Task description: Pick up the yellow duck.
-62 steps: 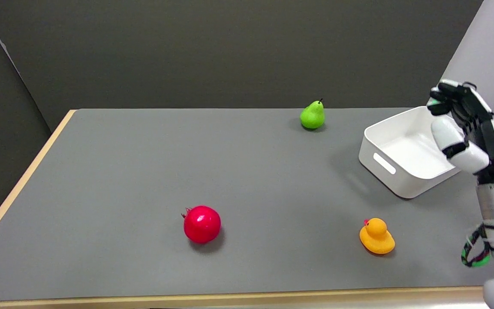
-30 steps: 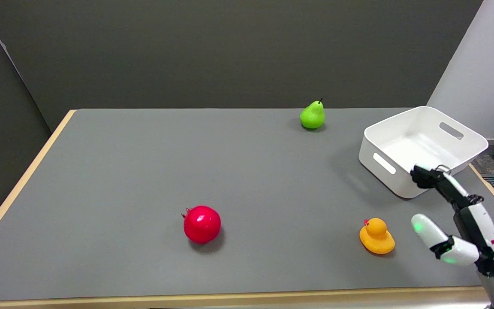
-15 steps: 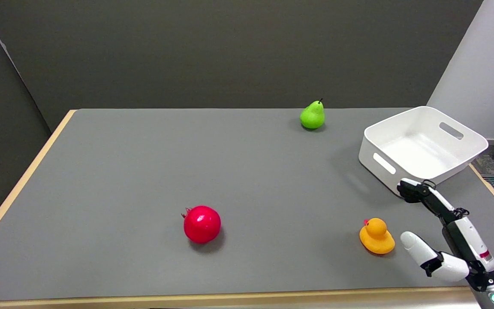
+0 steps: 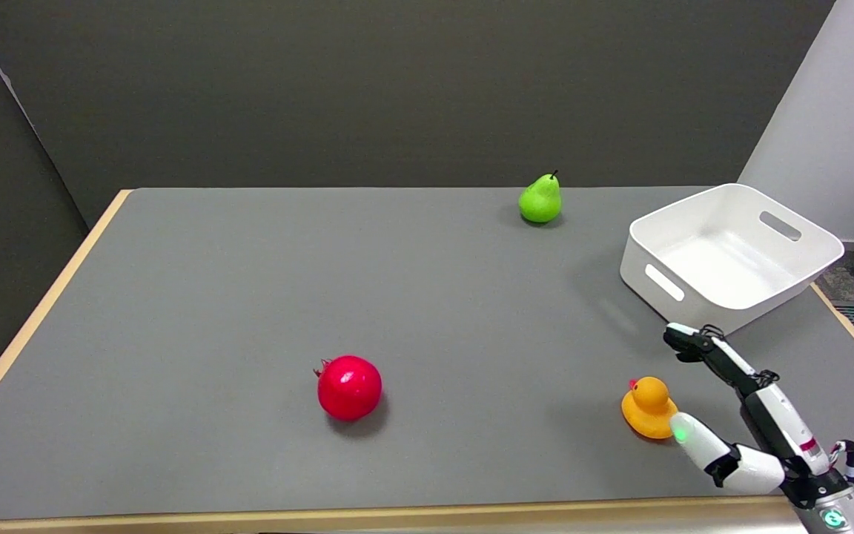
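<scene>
Yellow duck [image 4: 648, 415] lower right; my right hand [image 4: 740, 423] spread wide beside it, holding nothing, thumb tip at duck's tail.

No text, label, brand, number or sign can be read on anything here.

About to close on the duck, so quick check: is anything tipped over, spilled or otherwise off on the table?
Nothing stands out. The yellow duck sits upright, with the right hand open beside it. The pomegranate and green pear rest undisturbed, and the white bin sits upright, angled to the table edge, nothing in it.
</scene>
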You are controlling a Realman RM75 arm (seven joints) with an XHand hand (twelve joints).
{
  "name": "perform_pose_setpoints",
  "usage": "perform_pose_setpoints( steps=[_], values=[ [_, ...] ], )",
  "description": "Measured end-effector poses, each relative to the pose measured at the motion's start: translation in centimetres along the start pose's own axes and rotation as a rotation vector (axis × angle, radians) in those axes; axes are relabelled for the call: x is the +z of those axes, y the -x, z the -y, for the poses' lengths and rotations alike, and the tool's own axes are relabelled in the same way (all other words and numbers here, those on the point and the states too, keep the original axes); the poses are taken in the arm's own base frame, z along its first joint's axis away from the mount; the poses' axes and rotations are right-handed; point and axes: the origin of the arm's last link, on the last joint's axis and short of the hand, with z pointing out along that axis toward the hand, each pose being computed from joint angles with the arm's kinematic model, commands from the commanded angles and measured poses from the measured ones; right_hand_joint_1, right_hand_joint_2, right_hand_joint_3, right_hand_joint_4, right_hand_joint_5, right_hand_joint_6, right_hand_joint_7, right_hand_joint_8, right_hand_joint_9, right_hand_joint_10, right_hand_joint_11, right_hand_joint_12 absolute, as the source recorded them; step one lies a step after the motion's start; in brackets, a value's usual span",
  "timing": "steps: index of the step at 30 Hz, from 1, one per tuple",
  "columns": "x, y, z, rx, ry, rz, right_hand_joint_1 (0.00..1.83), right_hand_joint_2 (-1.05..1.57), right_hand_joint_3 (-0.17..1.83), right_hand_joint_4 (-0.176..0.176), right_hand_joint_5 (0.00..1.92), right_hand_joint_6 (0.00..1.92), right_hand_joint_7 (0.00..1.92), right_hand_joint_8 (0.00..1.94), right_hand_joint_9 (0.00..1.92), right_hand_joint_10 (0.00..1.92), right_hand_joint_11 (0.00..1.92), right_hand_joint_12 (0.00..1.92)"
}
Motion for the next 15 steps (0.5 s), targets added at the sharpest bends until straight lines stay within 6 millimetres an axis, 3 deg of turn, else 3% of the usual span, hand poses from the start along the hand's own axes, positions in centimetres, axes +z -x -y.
perform_pose_setpoints(
  steps=[15],
  values=[
    [0.1,1.1,-1.8,-0.018,0.081,0.053,0.56,0.64,0.83,-0.072,0.2,0.4,0.26,0.41,0.1,0.76,0.01,1.21]
  ],
)
